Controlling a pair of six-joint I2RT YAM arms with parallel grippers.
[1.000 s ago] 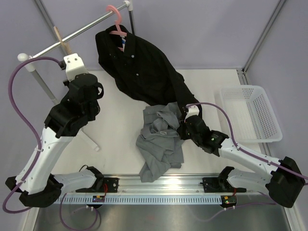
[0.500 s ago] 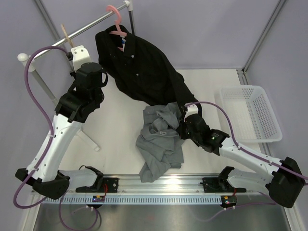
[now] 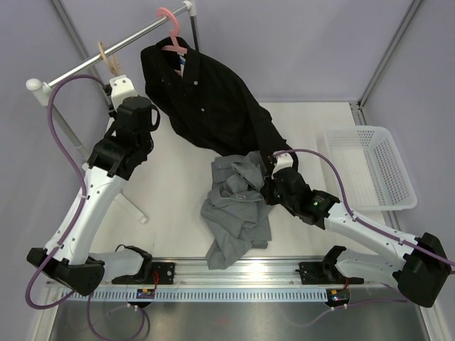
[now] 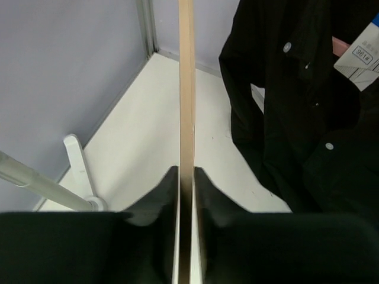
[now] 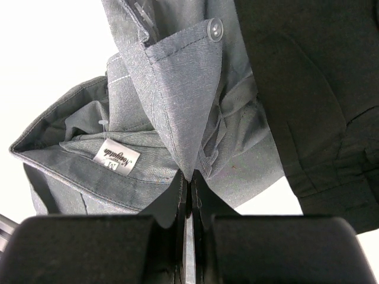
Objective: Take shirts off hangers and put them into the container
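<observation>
Left arm is stretched way up and back toward the metal rail (image 3: 135,37), elbow high, wrist pointing at the far left corner. The left end effector (image 4: 186,176) has the beige hanger (image 4: 186,89) sitting right between its fingers. From the wrist cam both fingers hug the thin strip super closely, but honestly I can't tell if it's actually pinching it or just sitting around it. That hanger is bare and hooked over the rail.

Right arm is low and reaches in across the worktop (image 3: 178,185) toward the middle, forearm nearly flat. The right end effector (image 5: 188,177) is clamped on a fold of the grey shirt (image 3: 234,213), close to its collar and label. The grey shirt lies crumpled in a heap mid-worktop, off any hanger.

The black shirt (image 3: 206,99) is on the pink hanger (image 3: 170,28) on the rail, with its lower end draped onto the worktop and touching the grey pile. The white basket (image 3: 409,192) is off to the right edge, well apart from both shirts.
</observation>
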